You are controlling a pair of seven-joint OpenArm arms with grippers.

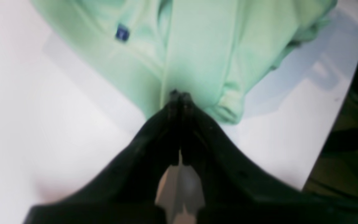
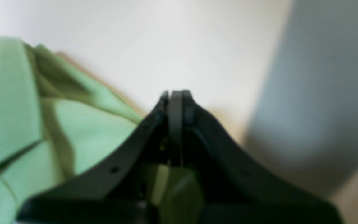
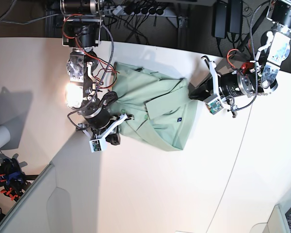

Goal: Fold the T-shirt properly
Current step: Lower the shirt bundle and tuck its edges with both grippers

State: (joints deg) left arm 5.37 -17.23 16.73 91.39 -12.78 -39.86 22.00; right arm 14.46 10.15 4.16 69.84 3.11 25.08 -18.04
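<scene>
1. The T-shirt, pale mint green, lies on the white desk in the far middle of the base view, between the two arms. It is partly folded: layers overlap, and a long fold edge runs diagonally across it. No container appears in any view.

2. A small dark blue label sits on the upper layer toward the shirt's right side; the left wrist view shows it at upper left of the cloth.

3. A small bright green spot can be made out near the shirt's middle in the base view.

4. The left gripper, on the arm at the base view's right, reaches in at a downward slant over the desk to the shirt's right edge. Its jaws are pressed fully together. In the wrist view the tips lie against a vertical crease of the fabric; whether any cloth is pinched cannot be told.

5. The right gripper, on the arm at the base view's left, angles down from its far mount to the shirt's near-left edge. Its jaws are closed with nothing visible between them; the tips stand over bare desk, with the shirt just beside them.

6. Cables run along the right arm.
</scene>
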